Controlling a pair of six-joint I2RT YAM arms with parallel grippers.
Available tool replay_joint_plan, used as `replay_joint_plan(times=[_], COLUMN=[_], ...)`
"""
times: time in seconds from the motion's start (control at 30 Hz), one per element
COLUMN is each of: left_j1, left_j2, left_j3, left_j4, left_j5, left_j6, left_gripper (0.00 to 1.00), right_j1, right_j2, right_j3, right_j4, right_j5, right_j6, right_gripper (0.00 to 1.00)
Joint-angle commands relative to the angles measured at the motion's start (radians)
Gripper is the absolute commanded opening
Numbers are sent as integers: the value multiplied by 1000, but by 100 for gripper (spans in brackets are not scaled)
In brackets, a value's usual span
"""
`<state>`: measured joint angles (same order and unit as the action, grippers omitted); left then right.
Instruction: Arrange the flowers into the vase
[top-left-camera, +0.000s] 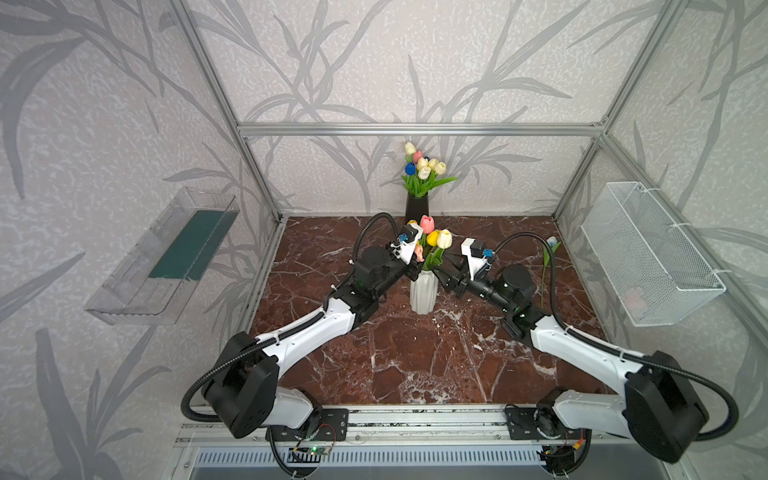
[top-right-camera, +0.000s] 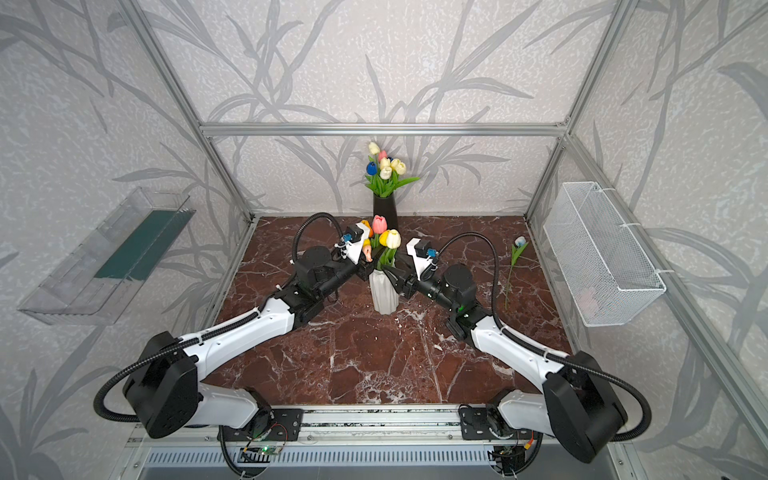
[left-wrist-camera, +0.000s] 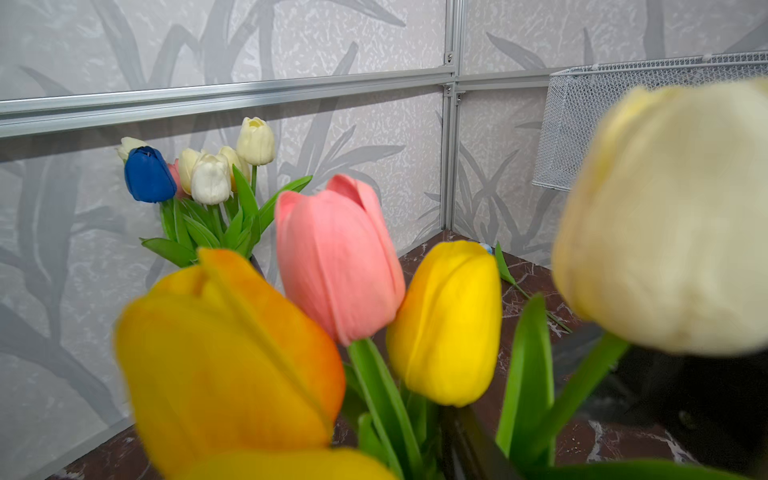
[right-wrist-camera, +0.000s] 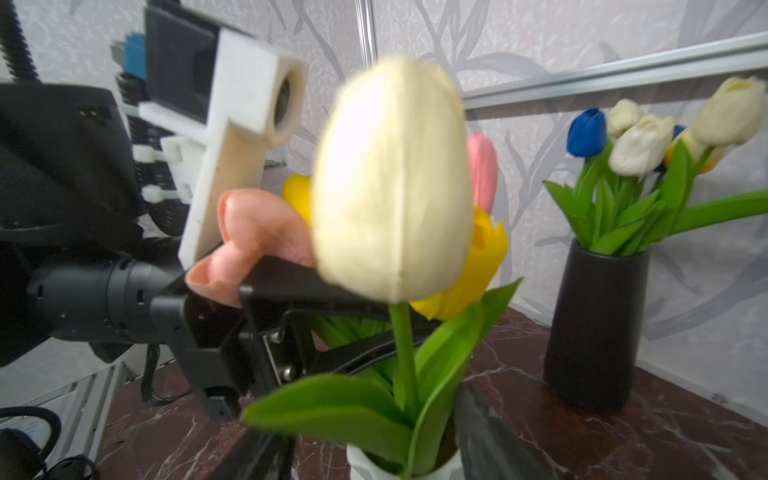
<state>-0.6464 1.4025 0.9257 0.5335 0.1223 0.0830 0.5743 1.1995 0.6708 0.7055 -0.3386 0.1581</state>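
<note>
Low in the frame, nearest me, my two arms meet at one white ribbed ceramic vase (top-left-camera: 423, 297) in the middle of the red-brown marble tabletop (top-left-camera: 415, 365). It holds at least five artificial tulips (top-left-camera: 427, 223): one pink, two yellow, one cream, one drooping peach. My right gripper (top-left-camera: 438, 273) stands wide about the cream stem; whether my left gripper (top-left-camera: 412, 272) pinches the stems I cannot tell. Farther right, one pale-blue tulip (top-left-camera: 552, 240) lies flat, and at the back one tall black vase (top-left-camera: 416, 208) carries at least seven more.
</note>
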Motion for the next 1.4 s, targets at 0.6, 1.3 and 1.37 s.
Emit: replay_joint_plan(times=[0.6, 1.3, 1.37], left_j1=[5, 5, 6], left_j2=[-9, -17, -15], left_j3=[-30, -65, -63], left_j4=[111, 149, 147], left_j5=[2, -15, -13], left_j6=[-5, 6, 6], left_gripper=[12, 13, 13], right_j1=[-671, -843, -847], right_j2=[266, 950, 999], right_j3=[419, 863, 954], right_j4=[-1019, -1239, -1358], right_j5=[583, 404, 416], right_j6=[118, 124, 131], right_gripper=[62, 50, 45])
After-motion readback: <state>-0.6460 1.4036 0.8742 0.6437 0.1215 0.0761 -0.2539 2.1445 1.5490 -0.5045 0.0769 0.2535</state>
